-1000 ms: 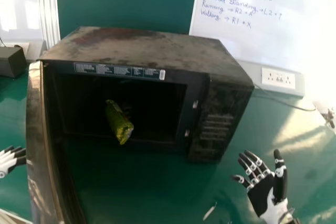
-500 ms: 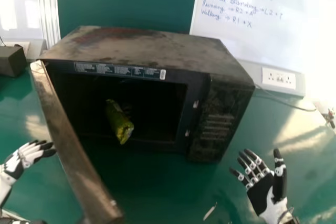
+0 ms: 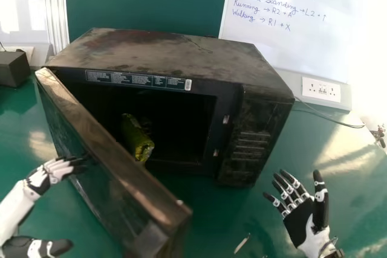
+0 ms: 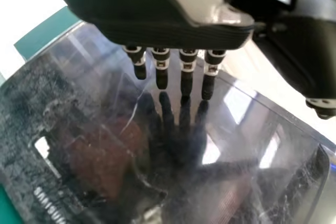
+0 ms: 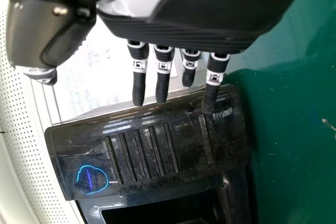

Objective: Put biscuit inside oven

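Note:
My left hand (image 3: 51,173) is at the outer face of the half-closed oven door (image 3: 115,155), fingers straight, their tips at the glass. In the left wrist view the same hand (image 4: 157,30) has its extended fingers at the shiny door (image 4: 121,166). The green biscuit packet (image 3: 136,137) lies in the cavity of the black oven (image 3: 175,58), partly hidden behind the door's top edge. My right hand (image 3: 302,216) is held thumb up, palm facing left, with relaxed fingers, right of the oven; the right wrist view has this hand (image 5: 178,24) with the oven's control panel (image 5: 147,145) beyond it.
A socket strip (image 3: 320,89) and cable lie behind the oven at the right. A whiteboard (image 3: 302,28) stands at the back. A dark box (image 3: 13,69) sits at the far left, and a small white piece (image 3: 242,243) lies on the green table (image 3: 205,222).
The oven door has swung from wide open toward the oven's front. My left hand has come in from the left up to its outer face. The right hand has barely moved.

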`<state>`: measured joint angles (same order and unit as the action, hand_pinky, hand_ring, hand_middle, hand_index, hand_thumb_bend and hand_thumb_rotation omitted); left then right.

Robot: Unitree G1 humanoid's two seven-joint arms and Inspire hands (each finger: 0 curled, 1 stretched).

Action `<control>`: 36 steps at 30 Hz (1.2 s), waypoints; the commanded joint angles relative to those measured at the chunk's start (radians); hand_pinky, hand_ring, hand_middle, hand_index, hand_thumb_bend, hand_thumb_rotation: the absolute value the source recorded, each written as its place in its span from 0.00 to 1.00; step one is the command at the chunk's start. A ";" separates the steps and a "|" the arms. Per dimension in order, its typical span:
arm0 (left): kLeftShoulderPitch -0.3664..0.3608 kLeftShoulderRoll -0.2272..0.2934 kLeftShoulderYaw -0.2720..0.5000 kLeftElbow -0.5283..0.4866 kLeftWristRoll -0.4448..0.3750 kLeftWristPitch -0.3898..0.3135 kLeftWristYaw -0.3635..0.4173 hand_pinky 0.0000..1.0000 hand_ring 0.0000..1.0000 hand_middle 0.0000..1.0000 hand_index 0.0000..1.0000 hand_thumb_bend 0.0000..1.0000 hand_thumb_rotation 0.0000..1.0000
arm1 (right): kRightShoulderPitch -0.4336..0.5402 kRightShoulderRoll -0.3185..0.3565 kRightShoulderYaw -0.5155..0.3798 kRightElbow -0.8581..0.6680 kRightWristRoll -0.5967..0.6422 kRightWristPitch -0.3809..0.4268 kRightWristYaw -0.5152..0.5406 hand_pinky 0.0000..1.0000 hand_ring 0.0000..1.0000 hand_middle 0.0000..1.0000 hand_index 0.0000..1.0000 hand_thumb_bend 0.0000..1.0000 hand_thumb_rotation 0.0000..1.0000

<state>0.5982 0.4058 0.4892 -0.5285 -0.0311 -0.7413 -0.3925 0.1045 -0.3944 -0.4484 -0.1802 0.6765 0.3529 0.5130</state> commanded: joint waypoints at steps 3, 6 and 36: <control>-0.028 0.043 -0.034 -0.034 0.025 0.073 -0.027 1.00 1.00 0.99 0.93 0.86 0.87 | -0.012 -0.001 -0.002 0.008 0.006 0.000 0.004 0.78 0.90 0.93 0.87 0.82 0.72; -0.067 0.067 -0.050 -0.051 0.050 0.130 -0.035 1.00 1.00 0.99 0.94 0.85 0.87 | -0.012 -0.001 0.002 0.012 0.000 -0.007 0.011 0.78 0.90 0.94 0.88 0.84 0.71; -0.464 0.191 -0.299 0.071 0.064 0.353 -0.127 1.00 1.00 0.99 0.95 0.85 0.86 | -0.013 0.003 0.009 0.024 0.004 0.003 0.011 0.82 0.91 0.95 0.87 0.79 0.67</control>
<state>0.1617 0.5851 0.2139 -0.4693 0.0430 -0.4027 -0.5045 0.0911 -0.3942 -0.4397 -0.1526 0.6762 0.3514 0.5246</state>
